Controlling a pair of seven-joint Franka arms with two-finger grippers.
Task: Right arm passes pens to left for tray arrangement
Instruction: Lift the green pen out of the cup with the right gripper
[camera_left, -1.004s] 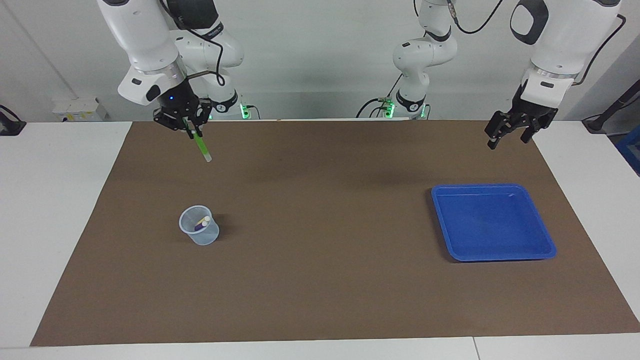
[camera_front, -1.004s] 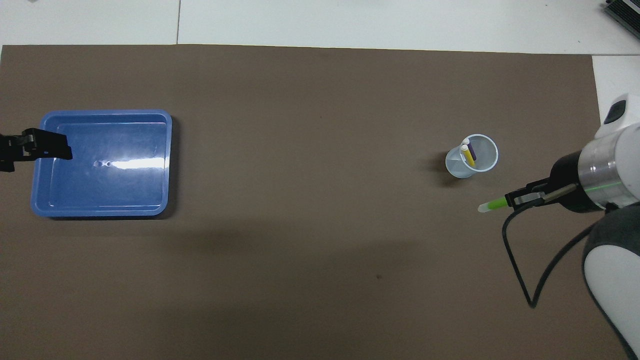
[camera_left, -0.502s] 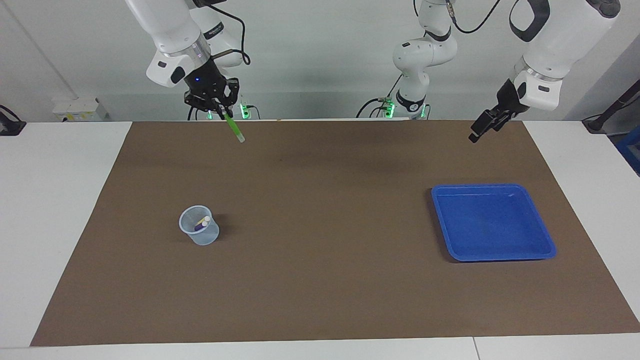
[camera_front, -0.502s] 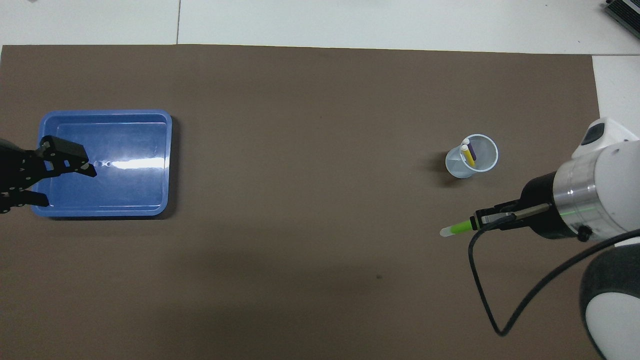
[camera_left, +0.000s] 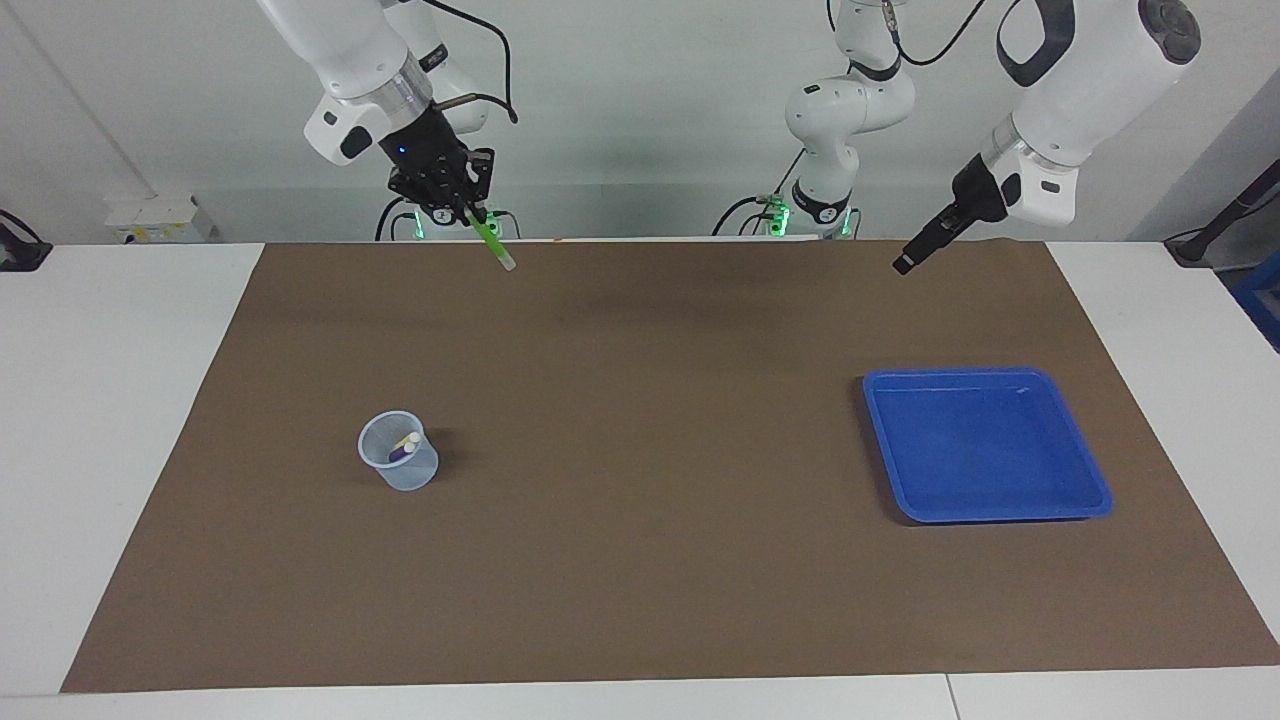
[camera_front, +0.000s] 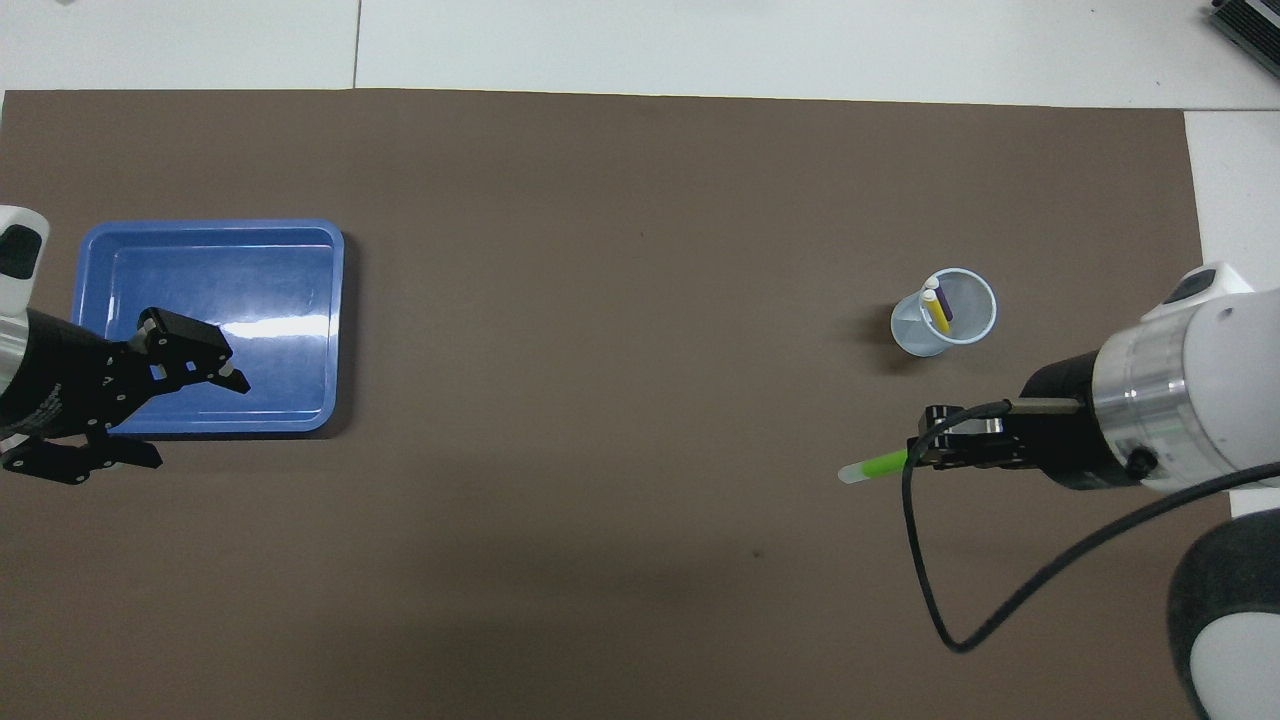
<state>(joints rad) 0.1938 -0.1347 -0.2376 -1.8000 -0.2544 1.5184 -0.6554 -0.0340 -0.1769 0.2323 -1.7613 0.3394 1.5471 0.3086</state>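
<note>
Overhead view: right gripper (camera_front: 925, 450), shut on green pen (camera_front: 872, 466), aims its free end across the table at the open, empty left gripper (camera_front: 190, 410), well apart.

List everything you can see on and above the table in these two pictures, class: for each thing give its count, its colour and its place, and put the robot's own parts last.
Mat: one, brown, covering most of the white table.
Tray: one, bright blue, on the mat toward the left arm's end, nothing in it.
Cup: one, translucent pale blue, on the mat toward the right arm's end.
Pens in the cup: two, yellow pen and purple pen, standing inside.
Green pen: one, whitish tip, held in the air.
Right gripper: black, shut on the green pen, raised over the mat.
Left gripper: black, open, holding nothing, raised over the tray's edge.
</note>
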